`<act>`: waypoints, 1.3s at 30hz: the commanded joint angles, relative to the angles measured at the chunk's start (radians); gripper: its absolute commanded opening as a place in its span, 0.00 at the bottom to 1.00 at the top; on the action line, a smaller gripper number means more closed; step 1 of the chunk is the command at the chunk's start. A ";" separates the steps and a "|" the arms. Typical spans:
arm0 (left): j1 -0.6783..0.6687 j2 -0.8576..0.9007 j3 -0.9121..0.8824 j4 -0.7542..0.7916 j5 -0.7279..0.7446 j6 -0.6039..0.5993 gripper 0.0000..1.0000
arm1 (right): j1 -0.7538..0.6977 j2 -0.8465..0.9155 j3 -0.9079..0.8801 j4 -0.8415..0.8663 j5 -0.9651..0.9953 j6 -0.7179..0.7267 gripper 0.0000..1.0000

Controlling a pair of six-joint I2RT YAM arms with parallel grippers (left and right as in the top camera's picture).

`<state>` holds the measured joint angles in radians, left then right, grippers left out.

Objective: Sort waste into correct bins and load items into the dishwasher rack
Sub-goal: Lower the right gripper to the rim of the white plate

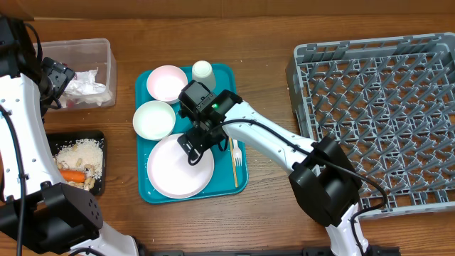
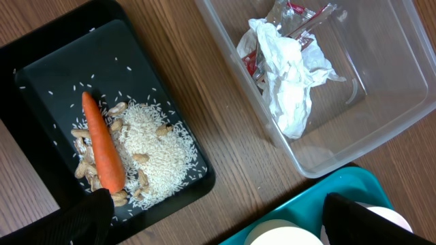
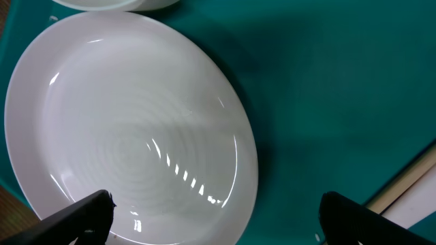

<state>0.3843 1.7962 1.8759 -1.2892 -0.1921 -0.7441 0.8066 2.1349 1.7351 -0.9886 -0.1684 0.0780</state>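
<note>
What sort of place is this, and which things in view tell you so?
Probably a lab bench staged as a dish-clearing station: a grey dishwasher rack, a teal tray of white dishes, and a clear tub and black tray holding sorted waste, with a robot arm reaching over.

We see a carrot (image 2: 102, 153) on rice and peanuts in the black tray (image 2: 54, 75), beside the clear tub (image 2: 388, 82) holding napkins (image 2: 289, 82).

overhead: I look straight down on the whole table (image 1: 270, 28).
left wrist: faces down, near tub (image 2: 381, 102) and black tray (image 2: 102, 54).
right wrist: very close on plate (image 3: 122, 136); overhead shares it.
</note>
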 commanded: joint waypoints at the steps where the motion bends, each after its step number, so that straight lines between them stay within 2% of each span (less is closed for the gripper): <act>1: 0.002 -0.003 0.005 0.000 -0.018 0.012 1.00 | 0.006 0.022 0.018 0.010 -0.001 0.005 1.00; 10: 0.002 -0.003 0.005 0.000 -0.018 0.011 1.00 | 0.006 0.100 0.018 0.011 -0.001 0.006 0.91; 13: 0.002 -0.003 0.005 0.000 -0.018 0.011 1.00 | 0.006 0.106 0.018 0.010 0.000 0.006 0.84; 16: 0.002 -0.003 0.005 0.000 -0.018 0.011 1.00 | 0.006 0.106 0.017 0.008 0.000 0.008 0.72; 26: 0.002 -0.003 0.005 0.000 -0.018 0.012 1.00 | 0.006 0.106 -0.029 -0.003 0.064 0.050 0.59; 39: 0.002 -0.003 0.005 0.000 -0.018 0.012 1.00 | 0.024 0.106 -0.028 -0.035 0.063 0.054 0.26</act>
<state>0.3843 1.7962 1.8759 -1.2892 -0.1921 -0.7441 0.8131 2.2368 1.7206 -1.0138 -0.1089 0.1310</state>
